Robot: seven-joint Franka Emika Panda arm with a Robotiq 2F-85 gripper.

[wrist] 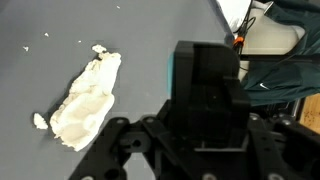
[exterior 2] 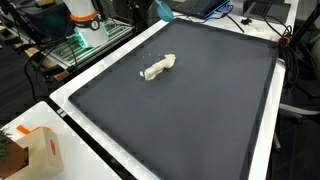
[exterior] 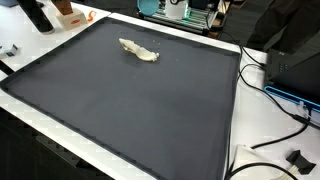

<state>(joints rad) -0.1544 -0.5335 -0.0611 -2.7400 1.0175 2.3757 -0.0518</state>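
Observation:
A crumpled, elongated white lump of dough or clay lies on a dark grey mat. In both exterior views the lump rests alone near one end of the mat. In the wrist view the black gripper fills the lower middle, hovering above the mat to the right of the lump and not touching it. Its body and linkages show; the fingertips are near the middle of the frame. I cannot make out the gripper in either exterior view.
The mat lies on a white table. Black cables and a dark box sit off one side. An orange-and-white carton stands at a corner. Green-lit equipment stands beyond the table's edge.

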